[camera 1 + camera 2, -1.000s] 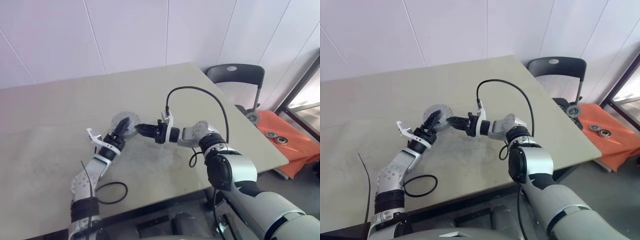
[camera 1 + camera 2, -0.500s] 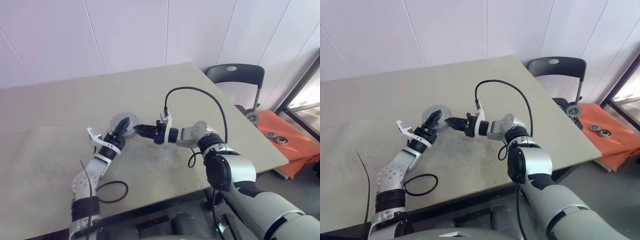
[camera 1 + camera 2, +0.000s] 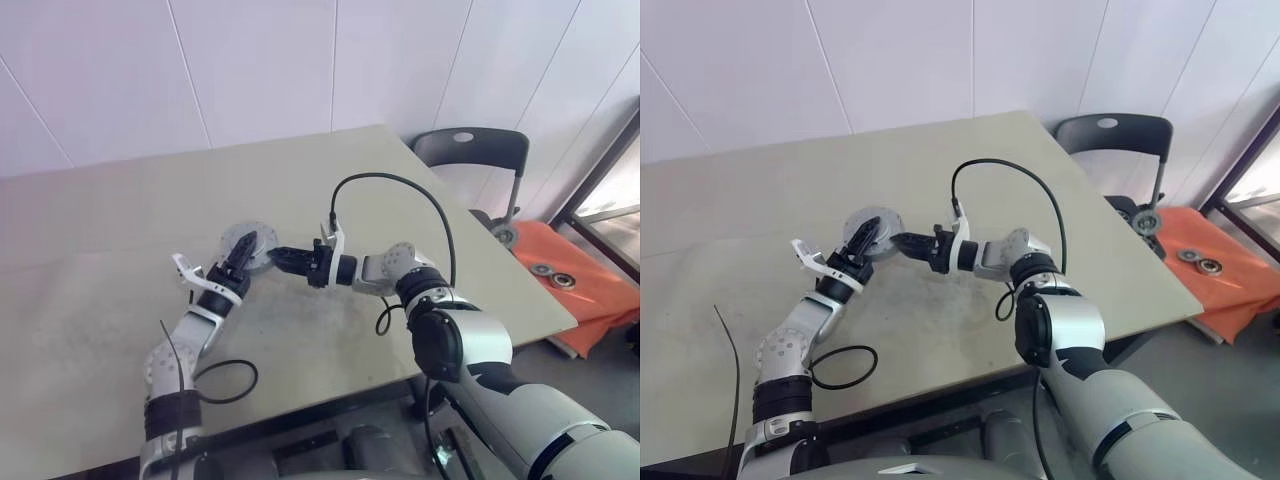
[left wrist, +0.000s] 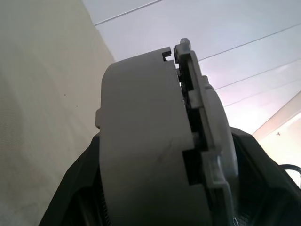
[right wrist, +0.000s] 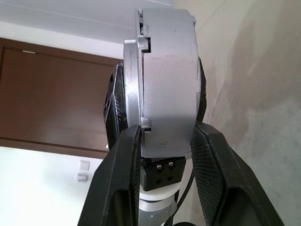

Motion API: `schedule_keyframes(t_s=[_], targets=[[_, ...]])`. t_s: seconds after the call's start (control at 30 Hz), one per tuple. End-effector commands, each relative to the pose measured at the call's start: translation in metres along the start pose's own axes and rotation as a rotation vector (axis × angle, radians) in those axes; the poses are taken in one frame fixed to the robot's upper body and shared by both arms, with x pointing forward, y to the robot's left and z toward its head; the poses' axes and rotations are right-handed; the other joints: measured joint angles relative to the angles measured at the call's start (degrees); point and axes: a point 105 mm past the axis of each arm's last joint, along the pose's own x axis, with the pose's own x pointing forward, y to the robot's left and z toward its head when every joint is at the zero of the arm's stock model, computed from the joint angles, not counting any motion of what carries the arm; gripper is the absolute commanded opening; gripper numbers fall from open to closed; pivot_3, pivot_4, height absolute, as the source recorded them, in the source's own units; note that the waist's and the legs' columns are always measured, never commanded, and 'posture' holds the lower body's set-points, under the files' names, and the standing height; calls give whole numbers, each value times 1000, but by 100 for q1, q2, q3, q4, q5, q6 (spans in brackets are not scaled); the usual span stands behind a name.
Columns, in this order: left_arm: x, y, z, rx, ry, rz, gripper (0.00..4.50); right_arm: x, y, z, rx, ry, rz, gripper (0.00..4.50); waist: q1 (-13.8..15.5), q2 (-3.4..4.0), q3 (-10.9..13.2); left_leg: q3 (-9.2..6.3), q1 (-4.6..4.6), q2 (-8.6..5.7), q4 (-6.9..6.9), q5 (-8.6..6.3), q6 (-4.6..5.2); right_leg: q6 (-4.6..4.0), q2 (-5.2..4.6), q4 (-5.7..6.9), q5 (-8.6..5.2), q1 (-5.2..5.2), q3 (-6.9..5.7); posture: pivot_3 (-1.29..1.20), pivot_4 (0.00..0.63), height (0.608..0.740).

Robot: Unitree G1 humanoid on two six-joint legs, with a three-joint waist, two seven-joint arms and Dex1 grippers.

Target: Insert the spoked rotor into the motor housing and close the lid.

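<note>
Between your two claws, above the counter (image 3: 420,190), you are holding the motor housing (image 5: 169,84) on edge, lid (image 4: 207,122) seated against it. Your right claw (image 3: 283,256) is clamping the assembly across its thickness; your left claw (image 3: 243,258) is gripping it from the opposite side, apparently pressing the lid home. The spoked rotor is presumably hidden inside.

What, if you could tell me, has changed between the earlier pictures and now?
Nothing has visibly changed. The left end effector and the right end effector still grip the motor housing from opposite sides, held above the table, with the lid on it. Neither arm has clearly moved.
</note>
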Motion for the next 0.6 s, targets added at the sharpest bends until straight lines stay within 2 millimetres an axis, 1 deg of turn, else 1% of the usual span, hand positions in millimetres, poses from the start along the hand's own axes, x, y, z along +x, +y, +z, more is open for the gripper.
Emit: schedule_keyframes(t_s=[0.03, 0.17, 0.33, 0.43, 0.6], targets=[[6, -20, 12, 45, -33, -67, 2680, 2, 12, 7, -32, -8, 22, 1239, 0, 0, 0, 0, 0, 0, 0, 0, 0, 0, 0, 0, 0, 0, 0, 0, 0, 740], [8, -27, 14, 47, -42, -84, 2666, 2, 11, 7, -31, -8, 18, 1239, 0, 0, 0, 0, 0, 0, 1, 0, 0, 0, 0, 0, 0, 0, 0, 0, 0, 740], [11, -30, 14, 35, -50, -89, 2666, 3, 10, 9, -45, -22, 8, 1239, 3, 0, 0, 0, 0, 0, 3, 0, 0, 0, 0, 2, 0, 0, 0, 0, 0, 740], [14, -38, 12, 25, -51, -115, 2666, 3, 5, 11, -49, -47, -22, 1239, 0, 0, 0, 0, -1, 0, 5, 0, 0, 0, 0, 3, 1, 0, 0, 0, 0, 740], [20, -49, 11, -5, -73, -140, 2561, 3, 5, 11, -57, -44, -23, 1239, 9, 0, 0, 0, -1, 0, 8, 0, 0, 0, 0, 4, 1, 0, 0, 0, 0, 740]])
